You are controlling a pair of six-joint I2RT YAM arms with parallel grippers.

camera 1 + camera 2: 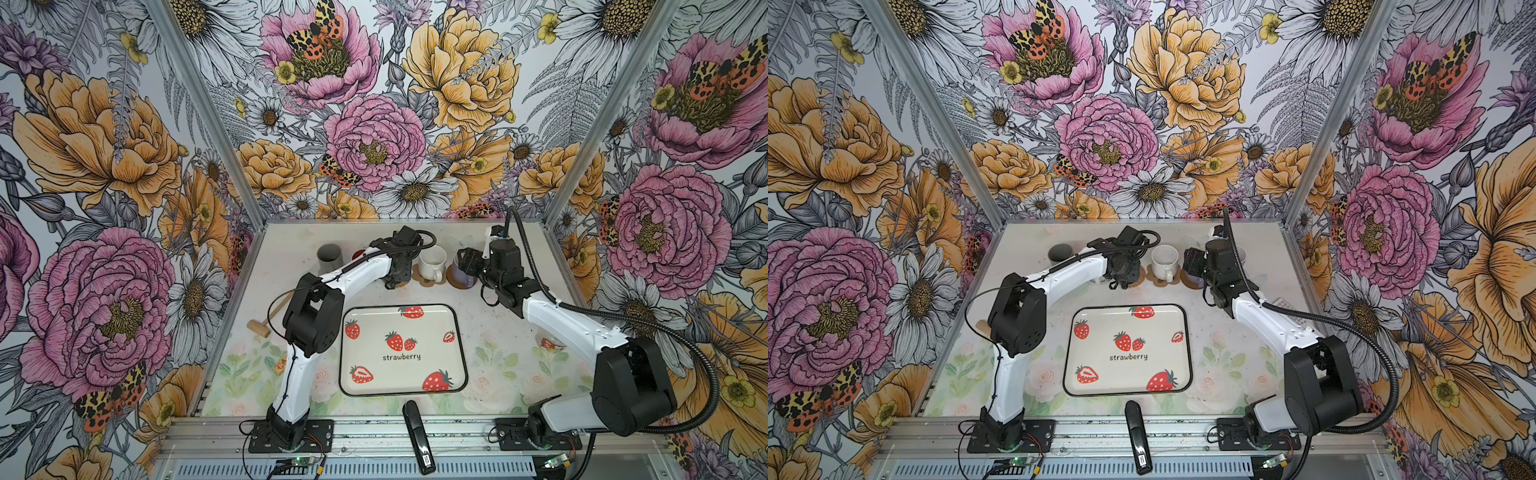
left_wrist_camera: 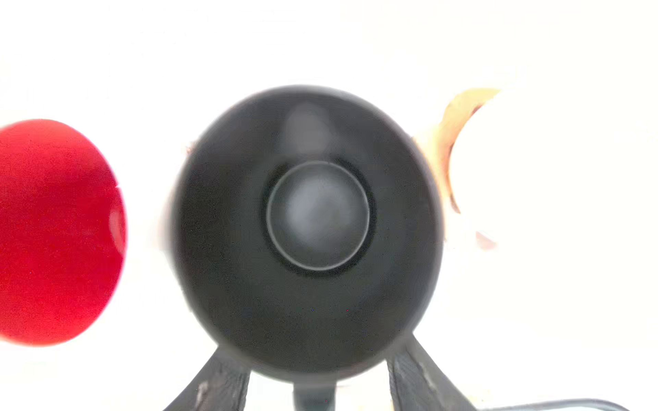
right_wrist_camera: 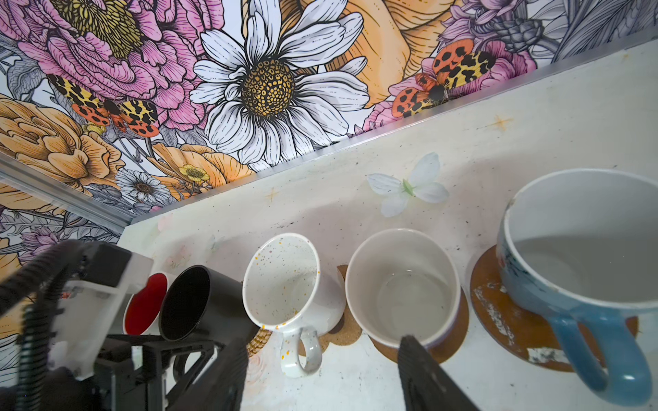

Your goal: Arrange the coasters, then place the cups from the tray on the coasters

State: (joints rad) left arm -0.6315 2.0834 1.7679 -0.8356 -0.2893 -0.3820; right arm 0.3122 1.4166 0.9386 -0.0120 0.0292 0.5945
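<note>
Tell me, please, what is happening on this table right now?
The strawberry tray is empty, and the mugs stand in a row at the back. The left gripper, jaws apart, is right above the black mug. The right gripper hangs open near the lavender mug, which sits on a brown disc coaster, holding nothing.

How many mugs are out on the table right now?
6, in a row at the back: grey mug, white mug with red inside, black mug, speckled white mug, lavender mug, light blue mug.

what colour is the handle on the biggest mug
Blue handle, best seen in the right wrist view.
</note>
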